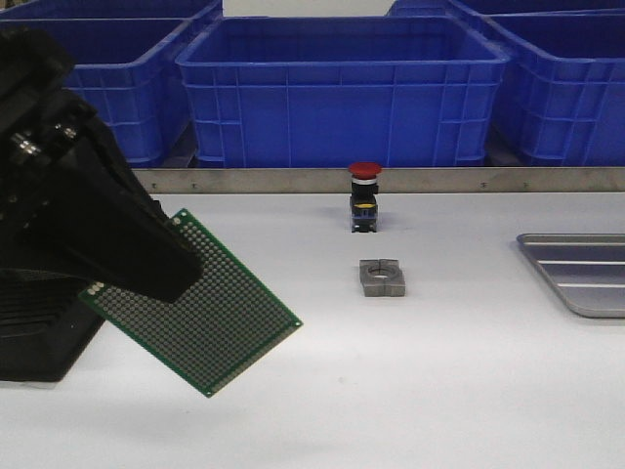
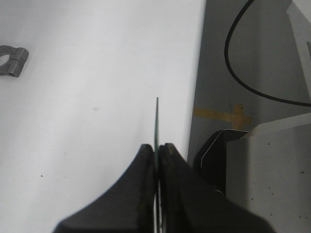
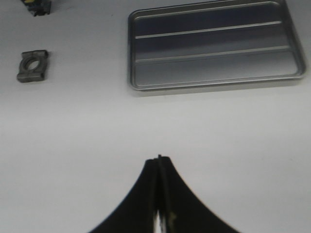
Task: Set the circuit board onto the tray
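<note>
**Board held aloft at far left, tray waiting at far right**

At the left of the front view, the left gripper [image 1: 146,269] is clamped on the green board [image 1: 210,313], which hangs tilted above the table [image 1: 439,391], one corner lowest. In the left wrist view the board [image 2: 157,126] shows edge-on, pinched between the closed fingers [image 2: 141,179]. Below the arm sits a black rack [image 1: 34,337].

In the middle of the table lie a grey metal clamp block [image 1: 381,277] and, behind it, a red-capped push button [image 1: 363,195]. Blue bins [image 1: 342,88] line the back.

At the right edge is the tray [image 1: 581,274], empty in the right wrist view [image 3: 214,80]. The right gripper [image 3: 160,160] hangs over bare table near it, its fingers pressed together on nothing.

Risks, as I judge them: the board is gripped near one edge only, so a quick swing could make it pivot or slip out. The tray is well apart from the board, across the table, and a low path could catch the button or clamp block. If the board stays tilted at release, its low corner could hit the rim and leave it propped half on the tray.
</note>
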Available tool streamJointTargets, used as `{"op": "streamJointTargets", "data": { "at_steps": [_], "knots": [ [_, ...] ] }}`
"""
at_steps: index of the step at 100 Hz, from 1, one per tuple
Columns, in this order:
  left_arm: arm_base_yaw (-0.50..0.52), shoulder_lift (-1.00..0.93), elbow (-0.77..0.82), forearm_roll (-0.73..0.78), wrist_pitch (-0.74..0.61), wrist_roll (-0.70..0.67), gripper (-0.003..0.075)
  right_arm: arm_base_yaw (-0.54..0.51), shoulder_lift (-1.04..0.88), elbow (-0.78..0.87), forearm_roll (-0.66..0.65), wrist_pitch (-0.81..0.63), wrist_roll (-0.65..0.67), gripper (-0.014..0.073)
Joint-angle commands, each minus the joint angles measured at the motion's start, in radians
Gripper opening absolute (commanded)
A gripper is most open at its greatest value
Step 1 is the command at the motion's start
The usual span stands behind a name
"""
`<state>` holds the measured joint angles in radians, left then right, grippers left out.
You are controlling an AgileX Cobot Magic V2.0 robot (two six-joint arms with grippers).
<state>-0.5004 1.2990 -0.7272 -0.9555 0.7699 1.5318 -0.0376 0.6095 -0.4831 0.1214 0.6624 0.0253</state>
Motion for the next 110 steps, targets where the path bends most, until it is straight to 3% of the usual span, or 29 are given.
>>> {"op": "streamJointTargets", "data": {
  "at_steps": [1, 13, 25, 48, 72, 81, 95, 110],
  "knots": [
    [-0.007, -0.021, -0.026, -0.058, 0.003, -0.012, -0.0020, 0.022, 0.072, -0.074, 0.099, -0.060, -0.143, 0.0050],
    [-0.007, -0.021, -0.026, -0.060, 0.003, -0.012, -0.0020, 0.142, 0.146, -0.100, 0.315, -0.101, -0.373, 0.0326],
    [-0.007, -0.021, -0.026, -0.060, 0.003, -0.012, -0.0020, 0.268, 0.222, -0.101, 0.490, -0.152, -0.636, 0.0487],
    [-0.007, -0.021, -0.026, -0.061, 0.003, -0.012, -0.0020, 0.462, 0.384, -0.101, 0.872, -0.172, -1.194, 0.0485],
    [-0.007, -0.021, -0.026, -0.062, 0.003, -0.012, -0.0020, 0.556, 0.563, -0.103, 1.353, -0.096, -1.753, 0.0485],
    [-0.007, -0.021, -0.026, -0.062, 0.003, -0.012, -0.0020, 0.558, 0.632, -0.103, 1.489, -0.038, -1.880, 0.0485],
    [-0.007, -0.021, -0.026, -0.062, 0.003, -0.012, -0.0020, 0.558, 0.734, -0.103, 1.594, 0.040, -2.035, 0.0485],
    [-0.007, -0.021, -0.026, -0.062, 0.003, -0.012, -0.0020, 0.566, 0.824, -0.122, 1.613, 0.058, -2.062, 0.0485]
  ]
}}
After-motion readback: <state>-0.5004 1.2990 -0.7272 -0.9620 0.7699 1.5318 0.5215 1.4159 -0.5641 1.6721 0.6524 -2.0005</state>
